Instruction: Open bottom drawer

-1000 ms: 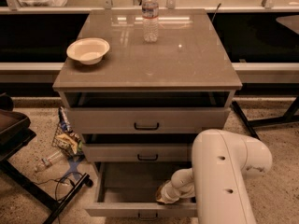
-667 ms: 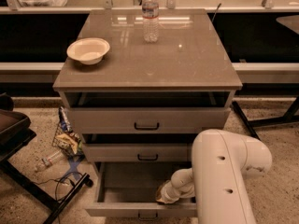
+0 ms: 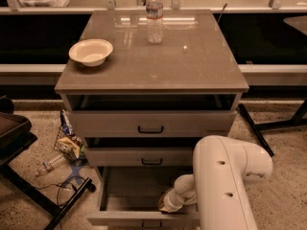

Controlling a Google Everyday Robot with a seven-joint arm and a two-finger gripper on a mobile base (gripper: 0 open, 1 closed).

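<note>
Grey-beige is the colour of the cabinet [image 3: 192, 66] in front of you, and it has three drawers. Your bottom drawer [image 3: 120, 218] is at the lowest place, close to the floor, and it stands far out from the cabinet, so you look down into its inside. Its small black handle [image 3: 151, 224] is at the very bottom edge of the view. The top drawer [image 3: 110, 123] and the middle drawer [image 3: 115, 156] stand out only a little. The white arm [image 3: 225, 186] fills the lower right and bends down to the left. The gripper [image 3: 169, 206] is low inside the bottom drawer, just behind the front panel and near its middle. It is shut, but you cannot tell if it has hold of something. On the cabinet top a white bowl [image 3: 91, 51] is at the left and a clear water bottle [image 3: 154, 18] stands upright at the back.
</note>
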